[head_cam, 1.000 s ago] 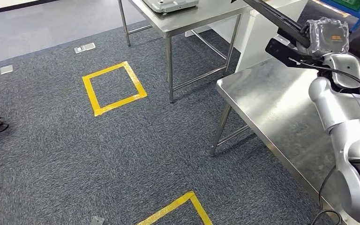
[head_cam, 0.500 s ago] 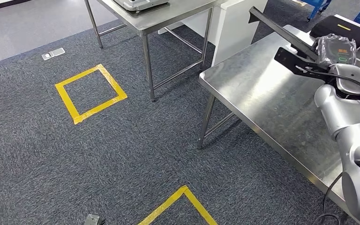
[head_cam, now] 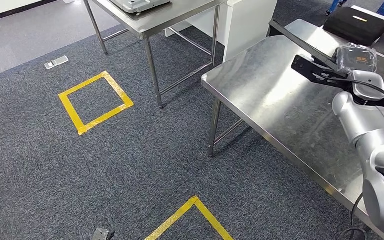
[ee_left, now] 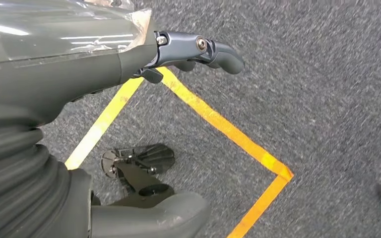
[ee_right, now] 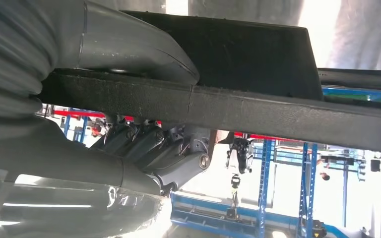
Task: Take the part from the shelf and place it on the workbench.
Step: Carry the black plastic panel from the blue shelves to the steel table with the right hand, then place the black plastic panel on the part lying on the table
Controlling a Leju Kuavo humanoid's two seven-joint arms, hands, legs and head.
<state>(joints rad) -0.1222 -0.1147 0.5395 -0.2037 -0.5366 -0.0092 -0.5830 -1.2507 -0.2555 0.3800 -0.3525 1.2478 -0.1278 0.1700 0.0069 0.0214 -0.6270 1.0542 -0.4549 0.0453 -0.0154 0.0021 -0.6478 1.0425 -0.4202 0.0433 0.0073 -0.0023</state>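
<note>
1. The left robot hand point(ee_left: 129, 59) hangs over the grey carpet point(ee_left: 302, 74) and a yellow tape square point(ee_left: 218, 124). Its fingers are a little bent and it holds nothing.
2. The part point(head_cam: 300, 42) is a long, flat, black bar with a rough edge. It sticks out past the right robot hand, above the shiny desk point(head_cam: 270, 95).
3. The right robot hand point(ee_right: 129, 148) is wrapped tight around the part.
</note>
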